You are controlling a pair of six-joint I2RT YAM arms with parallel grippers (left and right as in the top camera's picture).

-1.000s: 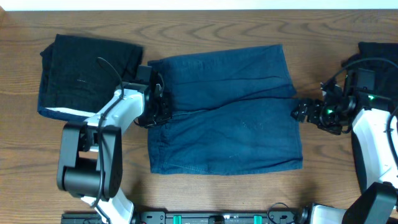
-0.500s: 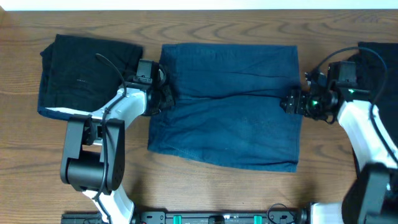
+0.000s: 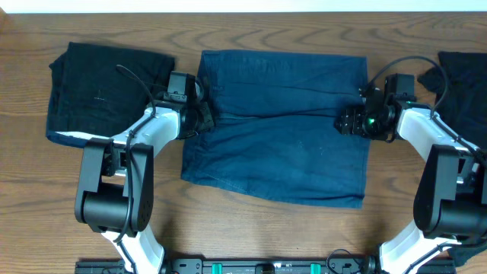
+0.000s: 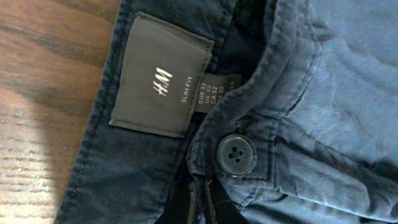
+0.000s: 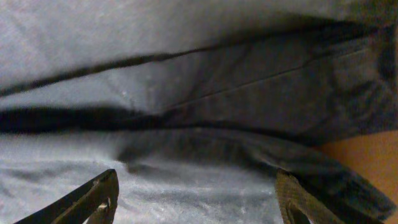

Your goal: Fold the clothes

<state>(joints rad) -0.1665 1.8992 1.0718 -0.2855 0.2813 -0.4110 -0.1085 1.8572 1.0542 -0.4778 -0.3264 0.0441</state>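
Observation:
The clothes include a navy-blue cloth (image 3: pixel 281 144) lying flat mid-table, far wider than either gripper. My left gripper (image 3: pixel 202 119) sits at its left edge. In the left wrist view the cloth (image 4: pixel 323 74) shows its grey label (image 4: pixel 161 74) and a button (image 4: pixel 236 154), and the left gripper (image 4: pixel 202 208) is shut on a thin fold by the fly. My right gripper (image 3: pixel 346 122) hovers over the cloth's right edge. In the right wrist view the right gripper (image 5: pixel 196 186) stands open, with the cloth (image 5: pixel 186 74) spread beneath it.
A folded black cloth (image 3: pixel 106 87) with a white edge (image 3: pixel 76 135) lies at the far left, close to my left arm. Another black cloth (image 3: pixel 464 76) lies at the right edge, behind my right arm. Bare wood table (image 3: pixel 251 236) runs along the front.
Both grippers moved toward the far side and the navy cloth shifted with them, squaring up. The right gripper then slid left onto the cloth's right edge.

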